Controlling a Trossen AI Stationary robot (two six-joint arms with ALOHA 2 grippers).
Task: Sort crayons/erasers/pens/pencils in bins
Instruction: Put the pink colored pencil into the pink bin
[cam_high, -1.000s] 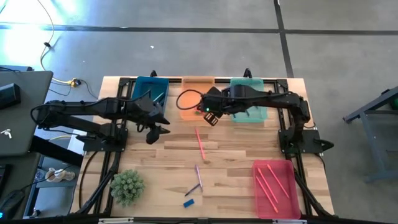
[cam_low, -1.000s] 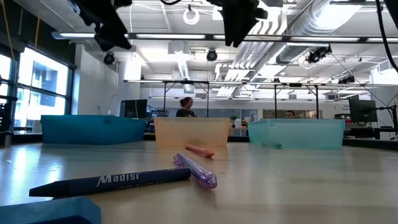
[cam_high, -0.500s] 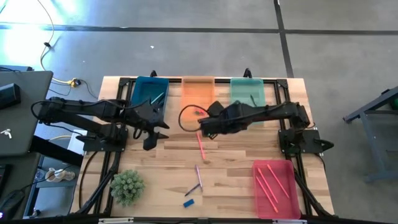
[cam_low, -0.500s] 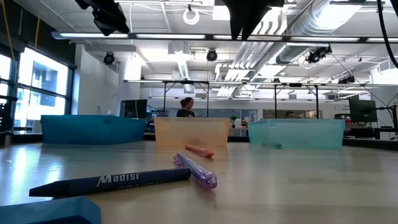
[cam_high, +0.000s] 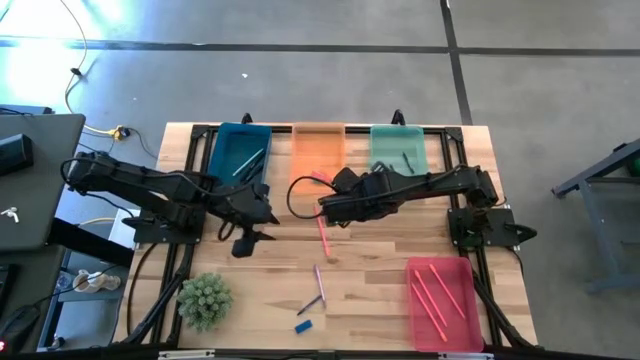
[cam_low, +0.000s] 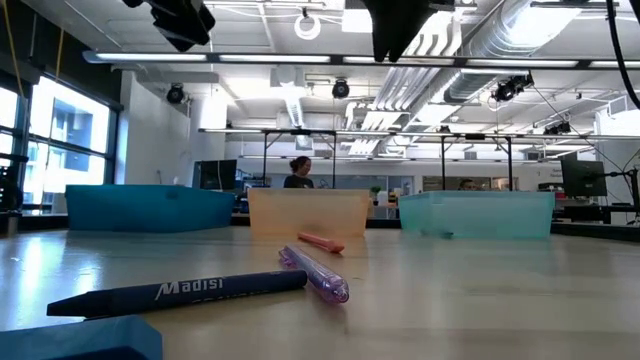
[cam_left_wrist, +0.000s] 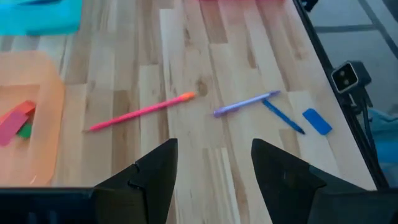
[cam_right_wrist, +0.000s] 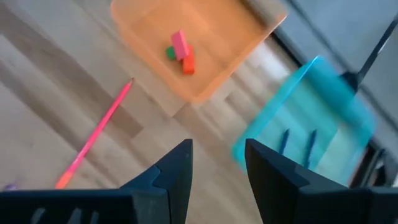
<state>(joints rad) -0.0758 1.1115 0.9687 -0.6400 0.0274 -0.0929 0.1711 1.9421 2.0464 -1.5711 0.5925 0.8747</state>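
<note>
The blue bin (cam_high: 241, 150), orange bin (cam_high: 318, 145) and teal bin (cam_high: 397, 148) stand in a row along the far edge. The pink-red bin (cam_high: 440, 300) sits at the near right. Pink, green and orange-red erasers (cam_right_wrist: 180, 45) lie in the orange bin (cam_right_wrist: 205, 37). A blue eraser (cam_high: 304, 325) lies near the near edge. On the table lie a pink pencil (cam_high: 322, 232), a purple pen (cam_high: 318, 280) and a blue stick (cam_high: 310, 303). My left gripper (cam_high: 245, 243) hangs open left of the pencil. My right gripper (cam_high: 325, 207) hangs open above the pencil's far end.
A small green plant (cam_high: 205, 300) stands at the near left. Pink sticks lie in the pink-red bin, thin sticks in the blue bin (cam_right_wrist: 311, 134) and the teal one. A black crayon (cam_low: 180, 290) and the purple pen (cam_low: 315, 272) lie close to the low camera. Bare wood lies between the arms.
My right gripper has moved from the orange bin's near edge toward the near edge and the pink pencil, mostly in the first half second. My left gripper has drifted toward the near edge. Nothing on the table has moved.
</note>
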